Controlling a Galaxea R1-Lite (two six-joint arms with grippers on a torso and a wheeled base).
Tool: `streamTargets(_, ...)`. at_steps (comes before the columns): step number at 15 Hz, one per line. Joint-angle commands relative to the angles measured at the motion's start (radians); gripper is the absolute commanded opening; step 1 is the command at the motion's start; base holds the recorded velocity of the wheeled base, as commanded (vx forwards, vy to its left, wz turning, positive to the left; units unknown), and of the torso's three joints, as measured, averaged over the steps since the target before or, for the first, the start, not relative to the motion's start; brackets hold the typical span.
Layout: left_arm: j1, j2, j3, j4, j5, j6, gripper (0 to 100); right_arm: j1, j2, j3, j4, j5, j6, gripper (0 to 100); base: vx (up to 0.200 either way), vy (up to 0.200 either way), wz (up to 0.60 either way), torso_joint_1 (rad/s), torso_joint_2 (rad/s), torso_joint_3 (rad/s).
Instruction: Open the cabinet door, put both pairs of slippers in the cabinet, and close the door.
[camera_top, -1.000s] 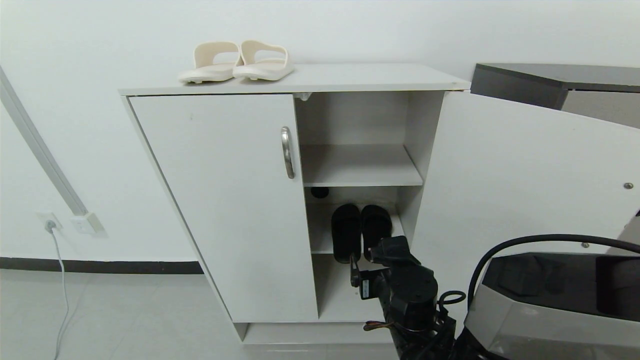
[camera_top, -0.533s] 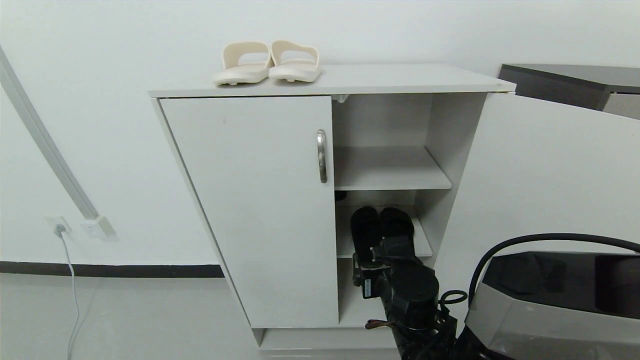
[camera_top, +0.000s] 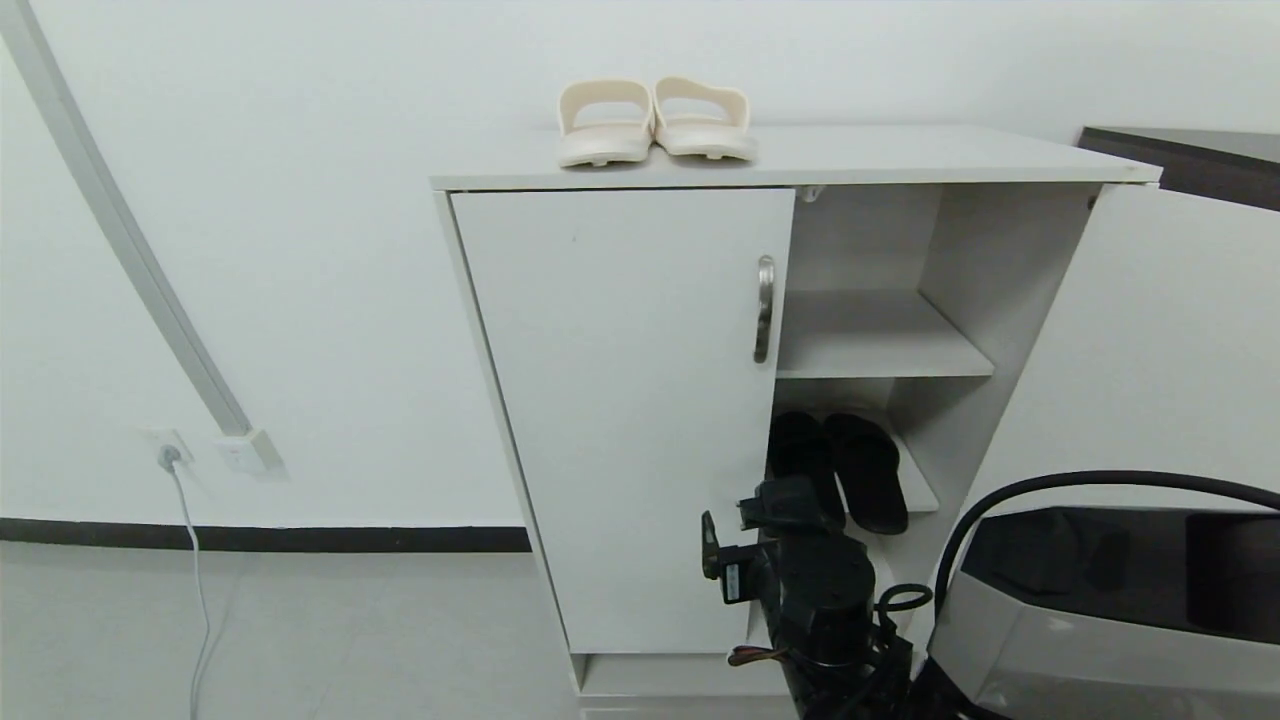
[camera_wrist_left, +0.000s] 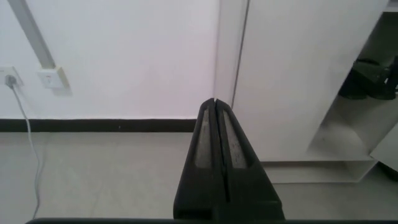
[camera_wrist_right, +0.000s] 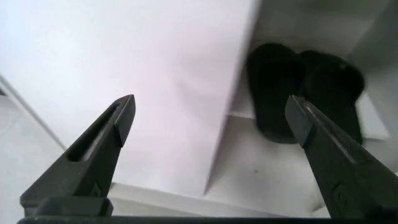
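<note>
- The whole head view has shifted: the cabinet now sits further toward 3 o'clock, but the things themselves have not moved.
- The black slippers lie on the middle shelf at 4 o'clock, and the cream slippers wait on the cabinet top at 12 o'clock.
- The right hand gapes wide, facing the black pair. The left hand is pinched closed and empty.
- Likely step: fetching the cream pair, which calls for a high reach.

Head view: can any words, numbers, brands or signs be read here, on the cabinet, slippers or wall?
None can be read.
On the cabinet: no print.
On the beige slippers and black slippers: no marks visible.
On the wall socket: no lettering visible.
On the arm, a small white sticker: too small to read.
</note>
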Motion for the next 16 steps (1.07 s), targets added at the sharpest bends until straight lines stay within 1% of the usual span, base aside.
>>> streamTargets(1, 0.000, 0.001, 0.000, 0.000, 0.002, 0.000, 0, 0.000, 0.002, 0.001, -0.001, -0.001, 0.000, 100, 0.000, 0.200, 0.00, 0.007, 0.00, 0.002)
streamTargets(6, 0.000, 0.001, 0.000, 0.000, 0.002, -0.003, 0, 0.002, 0.001, 0.003, -0.017, 0.002, 0.000, 100, 0.000, 0.200, 0.00, 0.000, 0.00, 0.000)
streamTargets(10, 0.000, 0.001, 0.000, -0.002, 0.003, -0.005, 0, 0.002, 0.001, 0.011, -0.046, 0.011, -0.005, 100, 0.000, 0.000, 0.00, 0.000, 0.00, 0.000)
streamTargets(12, 0.000, 0.001, 0.000, -0.002, 0.003, -0.003, 0, 0.000, -0.001, 0.011, -0.070, 0.016, -0.047, 100, 0.000, 0.000, 0.00, 0.000, 0.00, 0.000)
streamTargets(13, 0.000, 0.001, 0.000, -0.002, 0.003, -0.005, 0, 0.000, -0.006, 0.014, -0.063, 0.027, -0.047, 100, 0.000, 0.000, 0.00, 0.000, 0.00, 0.000)
streamTargets(15, 0.000, 0.001, 0.000, -0.002, 0.003, -0.003, 0, -0.002, -0.042, 0.029, 0.012, 0.076, -0.042, 100, 0.000, 0.000, 0.00, 0.000, 0.00, 0.000)
streamTargets(16, 0.000, 0.001, 0.000, 0.000, 0.003, -0.005, 0, -0.003, -0.044, 0.011, 0.015, 0.076, -0.039, 100, 0.000, 0.000, 0.00, 0.000, 0.00, 0.000)
